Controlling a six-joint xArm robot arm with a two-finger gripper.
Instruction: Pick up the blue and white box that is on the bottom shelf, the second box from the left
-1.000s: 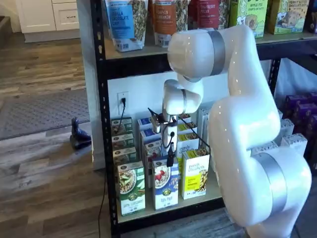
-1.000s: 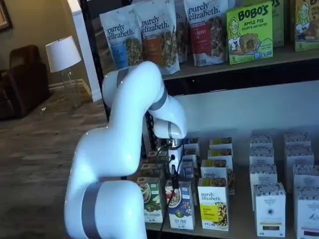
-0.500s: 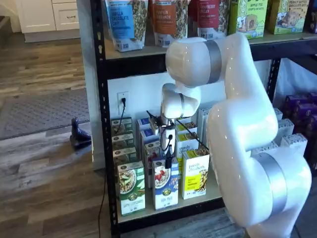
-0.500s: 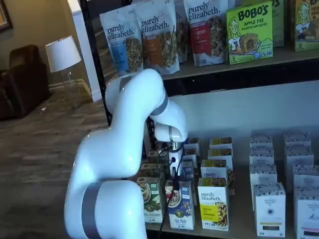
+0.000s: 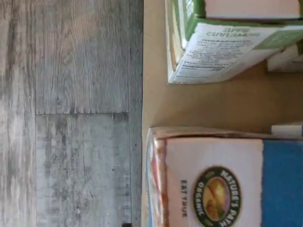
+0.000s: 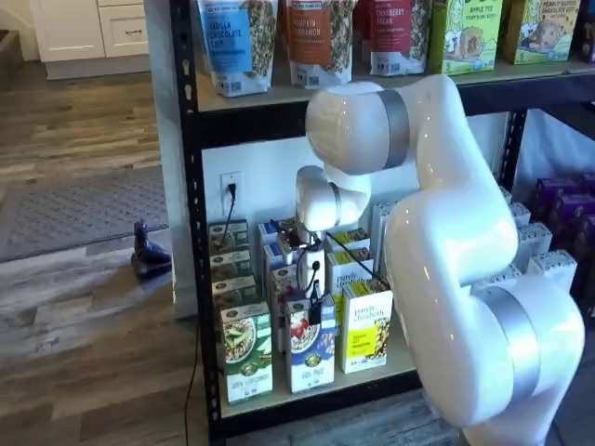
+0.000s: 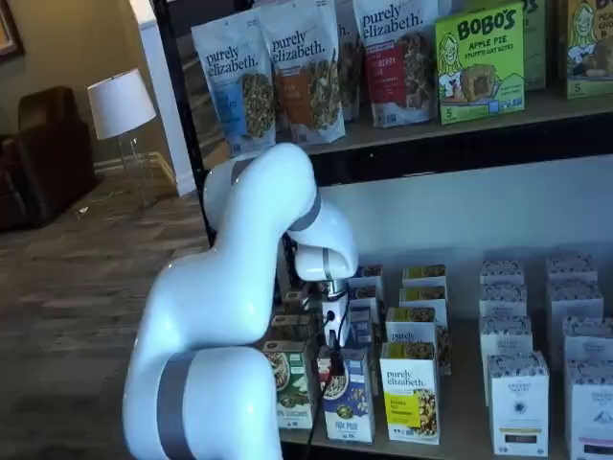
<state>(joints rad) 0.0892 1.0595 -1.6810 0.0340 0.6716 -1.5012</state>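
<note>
Blue and white box (image 6: pixel 311 346) is seen upright on bottom shelf (image 6: pixel 307 388), btwn green-and-white box (image 6: pixel 245 353) & yellow box (image 6: pixel 366 325). Fingers (image 6: pixel 314 311) are held spread just above it.

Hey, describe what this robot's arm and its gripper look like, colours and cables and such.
The arm is glossy white with rounded, bulbous segments and grey bands at the joints. Its gripper has a white body with black fingers, and thin black cables run alongside it.
</note>
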